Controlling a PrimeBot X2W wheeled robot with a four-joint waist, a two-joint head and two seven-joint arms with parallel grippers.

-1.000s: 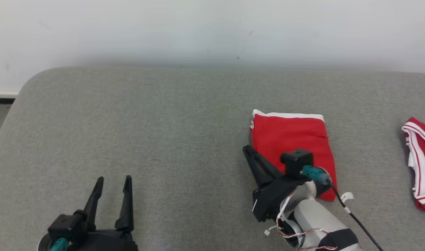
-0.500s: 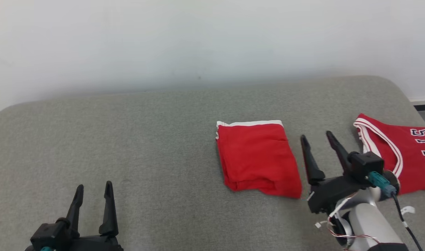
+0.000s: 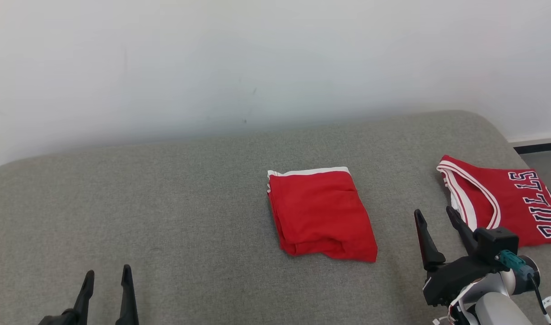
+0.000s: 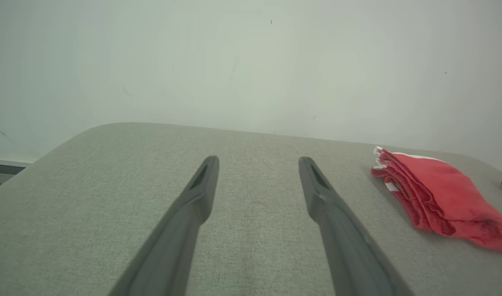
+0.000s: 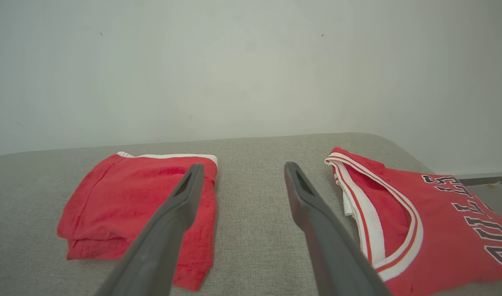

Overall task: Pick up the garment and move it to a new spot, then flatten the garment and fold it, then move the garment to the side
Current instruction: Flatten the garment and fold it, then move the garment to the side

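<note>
My left fingers [image 3: 107,271] are nearest, at the lower left over the grey padded desk [image 3: 189,203], wide open and empty. My right fingers [image 3: 433,211] are also spread and hold nothing, pointing at the bare strip between two clothes. The folded red garment [image 3: 320,214] lies flat near the middle. A red jersey [image 3: 506,203] lies apart on its right. Behind is a pale wall [image 3: 257,54].

The soft grey surface [image 3: 167,203] in front of me has round back corners. A folded red garment [image 3: 320,214] lies flat on it, a little right of the middle, with a white band toward the back edge. A red jersey [image 3: 506,203] with white trim and dark letters lies by the right edge — the two do not touch.
</note>
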